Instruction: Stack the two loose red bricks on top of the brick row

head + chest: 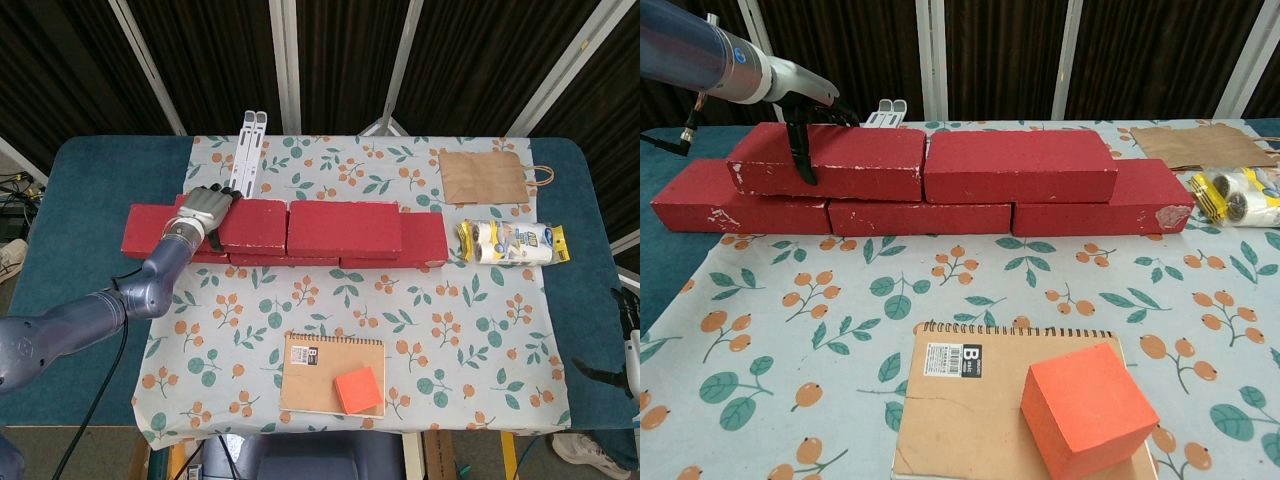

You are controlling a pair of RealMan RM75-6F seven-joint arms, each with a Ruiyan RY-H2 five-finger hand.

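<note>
Three red bricks form the bottom row (148,228) (920,217) across the floral cloth. Two more red bricks lie on top of it. The right one (345,228) (1018,165) rests free. My left hand (204,208) (808,108) grips the left one (255,224) (855,160) at its left end, fingers over the top and thumb down the front face. The two upper bricks meet end to end. Only the edge of my right hand (628,345) shows at the far right of the head view, low beside the table, fingers apart and holding nothing.
A spiral notebook (320,362) (970,400) with an orange cube (359,389) (1085,408) on it lies near the front. A brown paper bag (485,176), a pack of tape rolls (512,243) and a white folding stand (248,150) sit around the bricks.
</note>
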